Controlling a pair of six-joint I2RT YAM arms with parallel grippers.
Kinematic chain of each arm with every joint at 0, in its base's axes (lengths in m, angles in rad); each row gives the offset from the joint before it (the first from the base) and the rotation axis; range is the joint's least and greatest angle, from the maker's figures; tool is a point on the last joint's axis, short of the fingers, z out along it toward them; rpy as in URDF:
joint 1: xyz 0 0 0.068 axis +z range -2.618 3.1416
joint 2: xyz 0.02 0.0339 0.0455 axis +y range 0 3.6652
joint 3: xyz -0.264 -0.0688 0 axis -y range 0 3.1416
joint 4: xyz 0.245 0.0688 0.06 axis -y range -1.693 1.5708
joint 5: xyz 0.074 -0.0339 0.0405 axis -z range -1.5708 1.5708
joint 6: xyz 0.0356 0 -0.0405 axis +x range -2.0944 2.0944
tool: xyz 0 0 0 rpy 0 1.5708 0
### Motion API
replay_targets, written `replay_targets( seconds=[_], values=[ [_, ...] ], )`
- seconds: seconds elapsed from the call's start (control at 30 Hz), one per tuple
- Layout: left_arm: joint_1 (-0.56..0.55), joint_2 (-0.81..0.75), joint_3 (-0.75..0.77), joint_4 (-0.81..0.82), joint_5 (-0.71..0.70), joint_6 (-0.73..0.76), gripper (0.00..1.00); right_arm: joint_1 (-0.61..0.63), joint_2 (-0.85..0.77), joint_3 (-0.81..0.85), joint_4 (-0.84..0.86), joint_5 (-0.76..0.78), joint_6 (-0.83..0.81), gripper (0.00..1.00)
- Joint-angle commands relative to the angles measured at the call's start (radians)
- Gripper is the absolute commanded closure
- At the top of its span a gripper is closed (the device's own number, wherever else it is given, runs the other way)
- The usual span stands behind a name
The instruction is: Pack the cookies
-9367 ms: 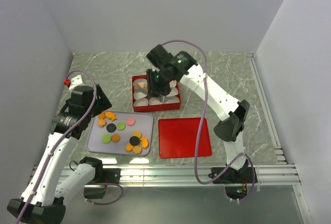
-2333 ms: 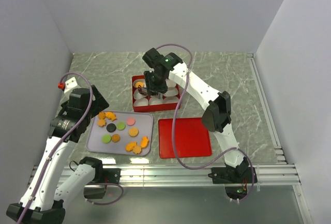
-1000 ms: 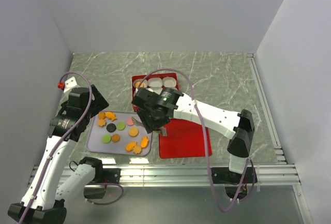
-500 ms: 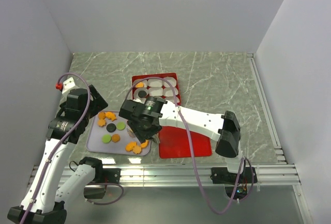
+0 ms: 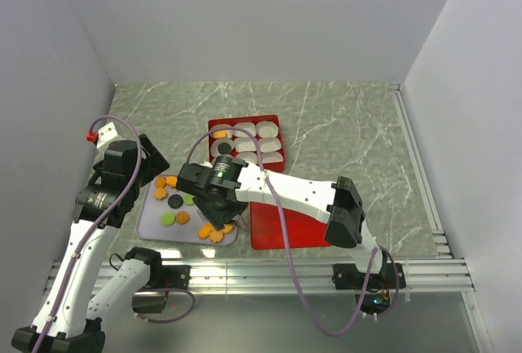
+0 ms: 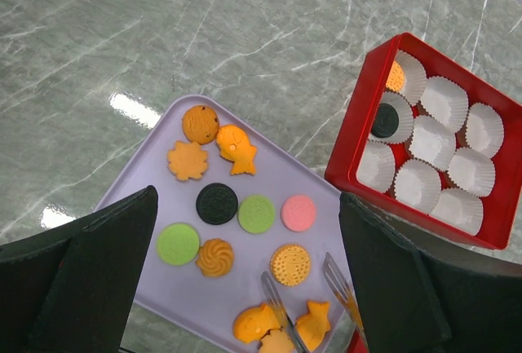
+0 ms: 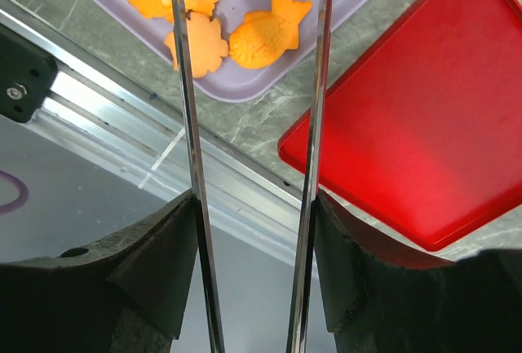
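The cookies (image 6: 289, 263) lie on a lavender tray (image 6: 269, 169): orange flower, fish and round ones, green, black and pink discs. An orange cookie (image 6: 395, 76) and a black cookie (image 6: 385, 119) sit in paper cups in the red box (image 5: 245, 121). My right gripper (image 5: 222, 218) stands open over the tray's near right corner. Its long metal blades straddle a fish cookie (image 7: 269, 31) without touching it, and nothing is gripped. My left gripper (image 6: 247, 206) hangs wide open and empty above the tray's left side.
The red lid (image 7: 424, 125) lies flat just right of the tray. Several white paper cups (image 6: 444, 96) in the box hold nothing. The aluminium rail (image 7: 122, 133) runs along the table's near edge, close under the right gripper.
My right arm has swung from the red box down to the tray's near right corner, blades still apart. A black cookie went from the tray into the box. The left arm barely moved.
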State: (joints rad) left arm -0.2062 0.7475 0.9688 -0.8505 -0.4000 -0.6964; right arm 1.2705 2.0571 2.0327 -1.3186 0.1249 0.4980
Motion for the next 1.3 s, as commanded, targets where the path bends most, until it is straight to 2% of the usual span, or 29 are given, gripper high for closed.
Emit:
replay_targets(
  seconds=[0.0, 0.83, 1.03, 1.27],
  values=[
    [0.004, -0.017, -0.005, 0.022, -0.023, -0.006, 0.01, 0.012, 0.011, 0.063, -0.037, 0.027, -0.018, 0.38],
    [0.004, -0.020, -0.002, 0.011, -0.040, -0.017, 0.01, 0.012, 0.075, 0.100, -0.047, 0.019, -0.053, 0.47],
    [0.004, -0.023, -0.002, 0.010, -0.042, -0.018, 0.01, 0.001, 0.074, 0.109, -0.073, 0.076, -0.047, 0.55],
    [0.005, -0.020, -0.002, 0.011, -0.039, -0.017, 0.01, -0.025, 0.037, 0.175, -0.073, 0.117, -0.044, 0.58]
  ],
)
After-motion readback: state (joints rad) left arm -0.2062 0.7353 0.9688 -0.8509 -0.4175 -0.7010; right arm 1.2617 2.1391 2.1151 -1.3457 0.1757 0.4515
